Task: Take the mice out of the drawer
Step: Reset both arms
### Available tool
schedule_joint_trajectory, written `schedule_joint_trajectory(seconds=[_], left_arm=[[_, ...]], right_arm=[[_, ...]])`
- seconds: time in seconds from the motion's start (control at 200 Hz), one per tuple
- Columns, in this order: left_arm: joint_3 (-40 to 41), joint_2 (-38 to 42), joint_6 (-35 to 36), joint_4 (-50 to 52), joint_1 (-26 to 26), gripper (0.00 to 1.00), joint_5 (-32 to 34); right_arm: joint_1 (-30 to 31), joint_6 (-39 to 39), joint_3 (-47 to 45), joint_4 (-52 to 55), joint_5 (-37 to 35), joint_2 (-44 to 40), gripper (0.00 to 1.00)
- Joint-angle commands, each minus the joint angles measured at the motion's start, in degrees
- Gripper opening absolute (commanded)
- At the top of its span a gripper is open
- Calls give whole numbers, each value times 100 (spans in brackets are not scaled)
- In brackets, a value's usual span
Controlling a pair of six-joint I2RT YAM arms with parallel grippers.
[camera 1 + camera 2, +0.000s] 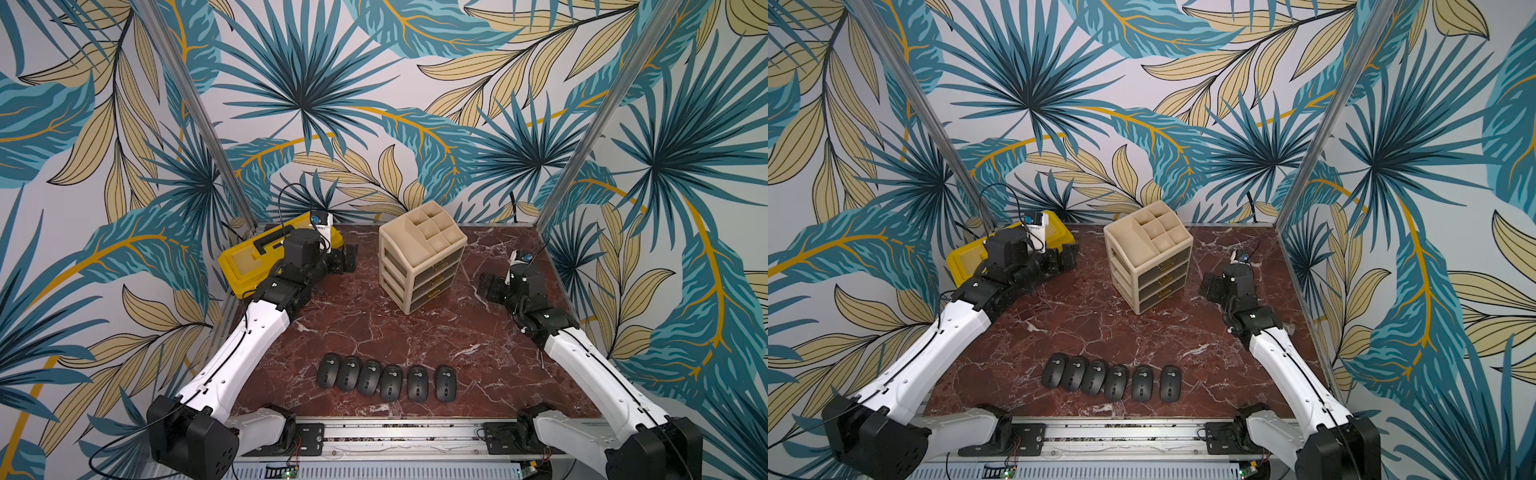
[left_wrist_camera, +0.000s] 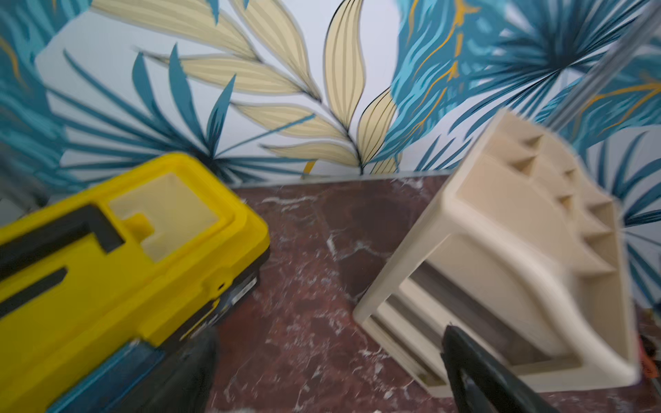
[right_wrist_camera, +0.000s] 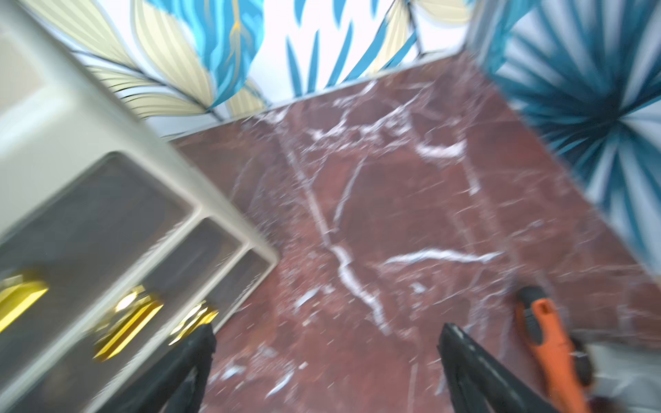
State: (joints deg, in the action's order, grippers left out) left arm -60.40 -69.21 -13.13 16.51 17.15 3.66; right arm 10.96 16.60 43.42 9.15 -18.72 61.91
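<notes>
Several black mice point(image 1: 386, 380) point(image 1: 1111, 380) lie side by side in a row on the marble table, near its front edge. The beige drawer unit point(image 1: 422, 257) point(image 1: 1148, 257) point(image 2: 500, 268) point(image 3: 71, 161) stands at the back centre. Its three drawers point(image 1: 434, 276) with gold handles point(image 3: 128, 318) are all pushed in. My left gripper point(image 1: 351, 257) point(image 1: 1071, 257) point(image 2: 329, 357) hovers open and empty to the left of the unit. To the unit's right, my right gripper point(image 1: 486, 286) point(image 1: 1208, 286) point(image 3: 327, 343) is open and empty, well above the table.
A yellow toolbox point(image 1: 257, 257) point(image 1: 963, 257) point(image 2: 107, 268) sits at the back left, under the left wrist. An orange and black tool point(image 3: 547, 339) lies on the table by the right gripper. Leaf-patterned walls and metal posts point(image 1: 582, 166) close in the table's sides.
</notes>
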Motion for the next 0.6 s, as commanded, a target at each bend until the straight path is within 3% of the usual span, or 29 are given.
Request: schedule_joint_trajectory(seconds=[0.0, 0.205, 0.351, 0.456, 0.596], left_arm=[[996, 404, -171, -952, -247, 100, 1026], [2333, 706, 304, -1904, -797, 100, 1623], [3200, 659, 679, -3264, -1336, 100, 1279], [3825, 2, 947, -5054, -1612, 100, 736], [4068, -1065, 1175, -6605, -1735, 100, 569]], right_arm=[[-130, -1146, -714, -1399, -807, 34, 100], [-418, -1482, -1650, -3249, -692, 667, 100], [-497, -1619, -2066, -4732, -603, 1347, 100], [-700, -1404, -2010, -5010, -97, 1555, 99], [-806, -1481, -2315, -6628, 303, 2535, 100]])
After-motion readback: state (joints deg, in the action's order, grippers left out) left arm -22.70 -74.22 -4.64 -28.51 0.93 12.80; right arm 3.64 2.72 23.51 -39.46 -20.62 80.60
